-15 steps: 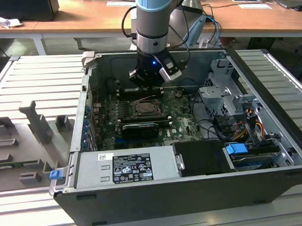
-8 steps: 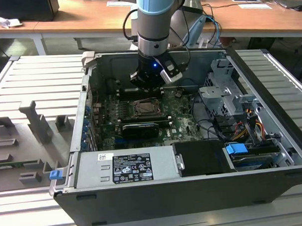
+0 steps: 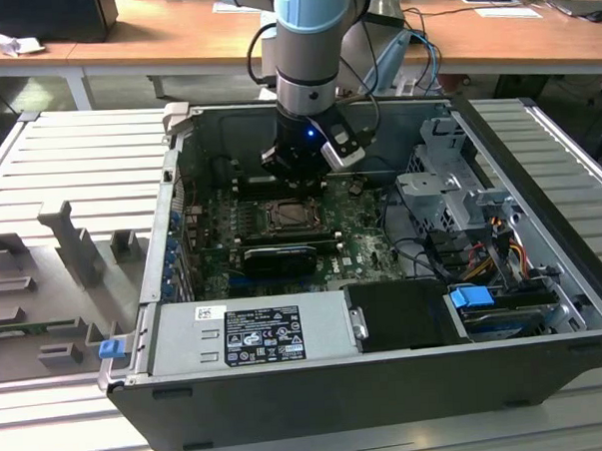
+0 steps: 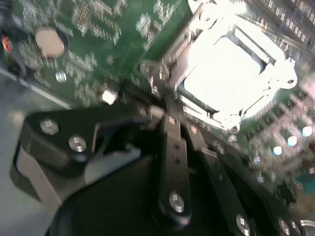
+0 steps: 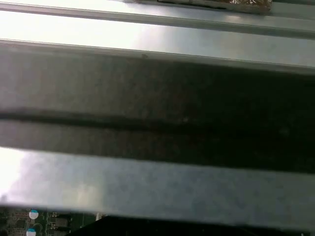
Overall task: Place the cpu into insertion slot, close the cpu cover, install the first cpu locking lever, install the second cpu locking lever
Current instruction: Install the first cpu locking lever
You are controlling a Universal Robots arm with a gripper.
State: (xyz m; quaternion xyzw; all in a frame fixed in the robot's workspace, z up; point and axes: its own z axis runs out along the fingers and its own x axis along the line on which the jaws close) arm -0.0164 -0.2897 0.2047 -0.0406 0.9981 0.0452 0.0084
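Exterior view: nearest the camera lies the grey power supply with its label, set in the front of the opened computer case. Behind it is the green motherboard; the insertion slot sits near the board's centre with the cpu cover lying flat over it. The gripper hangs just behind the slot, close above the board. A grey parts tray stands at the exterior view's left. Second wrist view: the black fingers stand nearest, drawn close together, with nothing seen between them. Their tips lie just beside the corner of the cover. The cpu sits in the slot, glaring white under the cover's cut-out. First wrist view: a grey case wall.
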